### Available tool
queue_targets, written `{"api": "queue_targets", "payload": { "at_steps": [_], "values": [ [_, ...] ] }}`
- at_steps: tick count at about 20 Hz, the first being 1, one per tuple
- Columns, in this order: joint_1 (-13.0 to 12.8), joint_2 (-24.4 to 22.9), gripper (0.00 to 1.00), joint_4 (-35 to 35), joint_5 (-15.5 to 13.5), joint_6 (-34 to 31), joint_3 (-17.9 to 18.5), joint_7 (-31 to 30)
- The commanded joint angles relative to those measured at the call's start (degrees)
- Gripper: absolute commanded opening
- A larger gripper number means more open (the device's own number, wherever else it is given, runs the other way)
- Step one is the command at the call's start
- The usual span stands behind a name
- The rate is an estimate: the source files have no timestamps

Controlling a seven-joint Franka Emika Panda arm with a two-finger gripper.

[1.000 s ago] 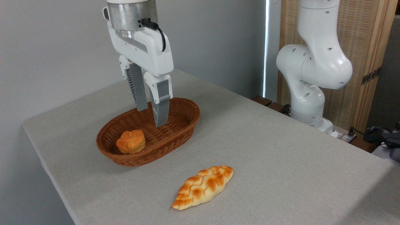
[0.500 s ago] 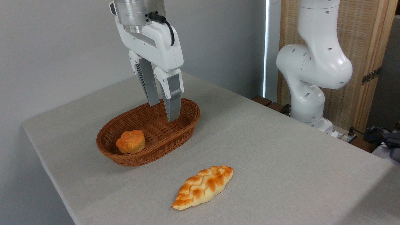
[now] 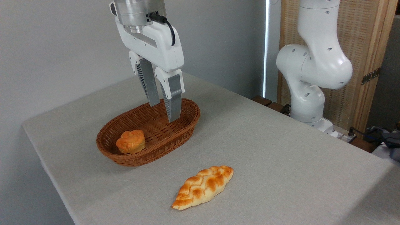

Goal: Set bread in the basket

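Gripper (image 3: 162,111) hangs above the right end of the basket (image 3: 184,126), fingers pointing down and spread apart with nothing between them — the tips sit well above the rim. Its white hand tilts slightly, the metal wrist rising out of the top of the picture. Inside the basket, the bread (image 3: 131,141) rests at the left end, against the near wall, well apart from the fingers. The basket stands toward the table's (image 3: 281,162) left corner, near the back edge. A longer braided loaf (image 3: 203,187) lies on the cloth nearer the front edge, apart from the basket — bare cloth stretches to the right of both. The arm's base (image 3: 309,103) stands past the far right edge.
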Motion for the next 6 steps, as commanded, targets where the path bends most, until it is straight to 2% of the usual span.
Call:
{"api": "queue_targets", "payload": {
  "at_steps": [1,6],
  "values": [
    [-0.14,-0.03,1.00,0.93,0.45,-1.49,0.35,-0.70],
    [-0.14,-0.03,1.00,0.93,0.37,-1.49,0.18,-0.79]
  ]
}}
